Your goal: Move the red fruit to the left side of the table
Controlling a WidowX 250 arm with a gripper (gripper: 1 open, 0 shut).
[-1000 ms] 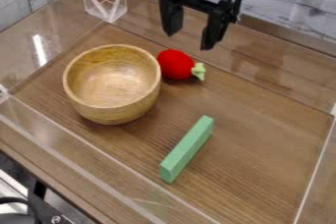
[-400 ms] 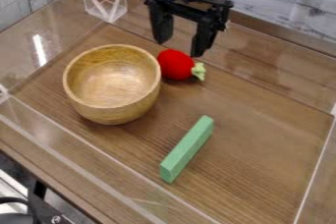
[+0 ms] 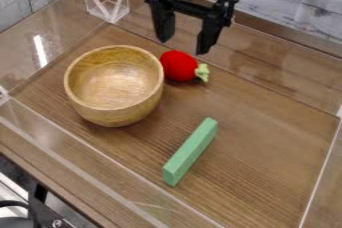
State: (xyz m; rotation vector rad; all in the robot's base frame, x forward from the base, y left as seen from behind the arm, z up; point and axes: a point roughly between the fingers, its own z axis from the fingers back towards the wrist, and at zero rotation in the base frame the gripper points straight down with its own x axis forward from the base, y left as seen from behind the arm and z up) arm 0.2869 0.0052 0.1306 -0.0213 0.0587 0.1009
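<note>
Table: we find a brown wood-grain top (image 3: 267,122), with low clear walls along its edges.
Pincer: we observe the dark pincer (image 3: 186,44) above the tabletop, in the upper middle of the view, its two fingers spread and pointing down. We note nothing gripped between them.
Red fruit: we locate the small fruit (image 3: 179,66) just beside the bowl's rim, on the side toward the middle of the table and below the pincer in the view. Its green leafy end points toward the right of the view.
Bowl: we record a round wooden bowl (image 3: 114,105), upright, in the left half of the view. It is light tan inside and far larger than the fruit.
Green block: we see a long, narrow rectangular block (image 3: 190,152) lying flat on the wood, nearer the bottom of the view than the fruit and apart from the bowl. It lies at a slant, its upper end toward the right.
Clear object: we note a small transparent item (image 3: 107,5) near the top left of the view; its exact form we cannot tell.
Cables: we register dark cabling (image 3: 30,197) at the lower left corner, outside the tabletop.
</note>
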